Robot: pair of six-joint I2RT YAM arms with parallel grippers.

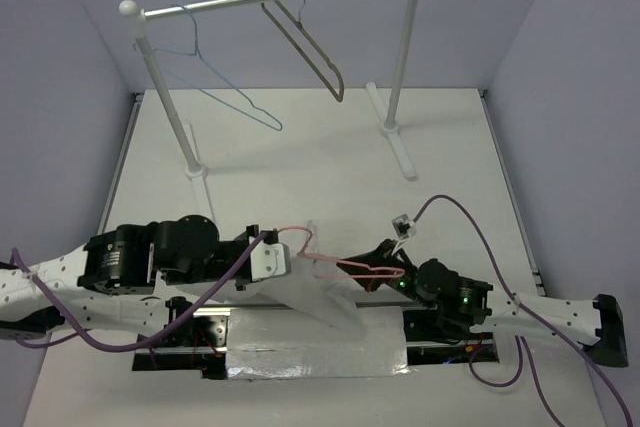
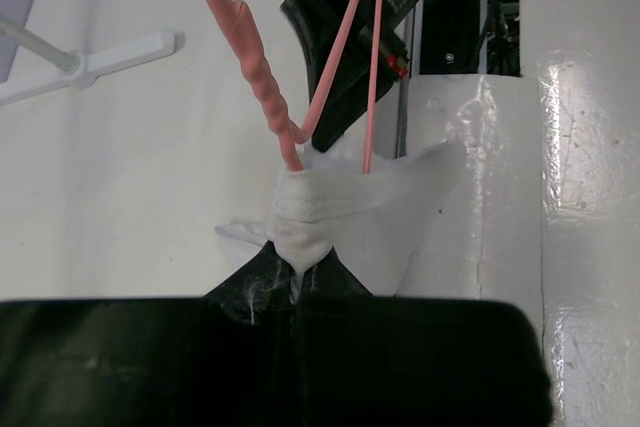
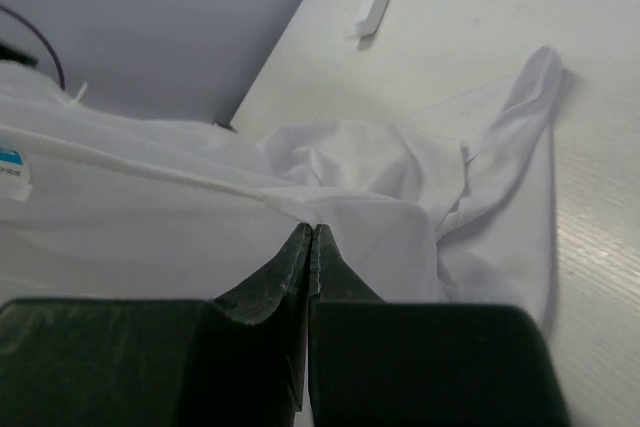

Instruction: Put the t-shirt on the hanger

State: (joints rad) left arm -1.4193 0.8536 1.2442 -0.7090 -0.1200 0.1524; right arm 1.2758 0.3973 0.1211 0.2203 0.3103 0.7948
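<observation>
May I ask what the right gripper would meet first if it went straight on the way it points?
The t-shirt: the right gripper, shut, has its tips against the white fabric; whether it pinches a fold is unclear.

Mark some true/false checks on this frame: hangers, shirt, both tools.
1. The light-blue hanger and the grey-brown hanger hang on the rail. True.
2. The pink hanger hangs on the rail too. False: it is down between the arms, at the t-shirt.
3. The left tool is open. False: it is shut on bunched t-shirt fabric.
4. The right tool is shut. True; its tips sit against the t-shirt.
</observation>
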